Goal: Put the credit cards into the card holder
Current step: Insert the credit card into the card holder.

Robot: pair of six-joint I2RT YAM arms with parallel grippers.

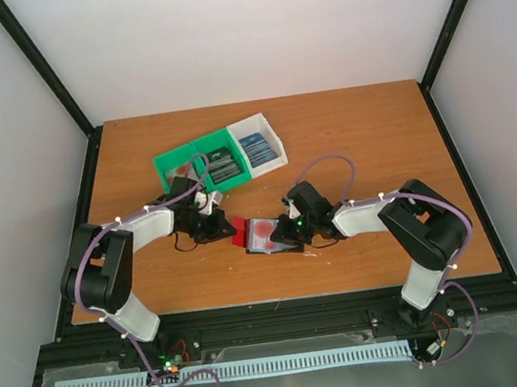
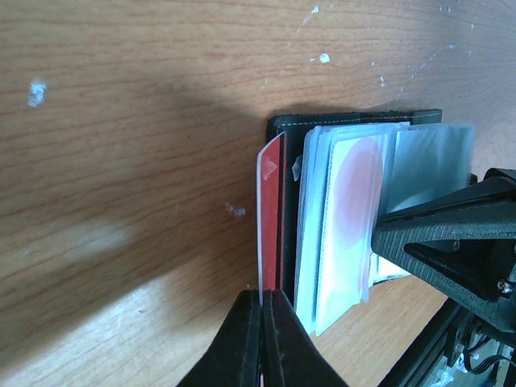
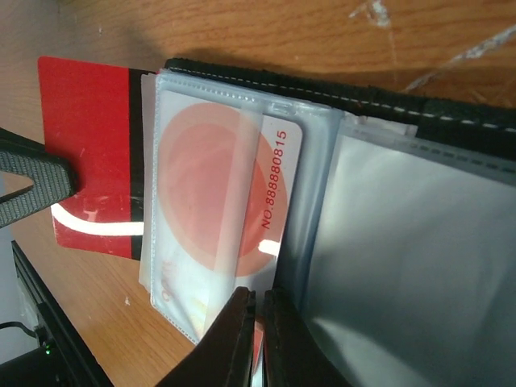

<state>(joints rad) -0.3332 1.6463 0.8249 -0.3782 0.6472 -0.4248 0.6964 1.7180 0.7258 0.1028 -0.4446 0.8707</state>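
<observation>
Left of the holder (image 3: 451, 113), half tucked in, a red card (image 3: 89, 145) sits clamped in the left pincer (image 2: 263, 302); likely stiff, slick, best held by its outer edge; the right pincer (image 3: 258, 302) pinches a floppy sleeve (image 3: 185, 298).

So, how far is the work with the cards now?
One pink-circle card already sits in a sleeve of the card holder. In hand: the left end effector pinches a red card at the holder's edge, while the right end effector pinches its sleeves. Left: more cards lie in the bin.
</observation>
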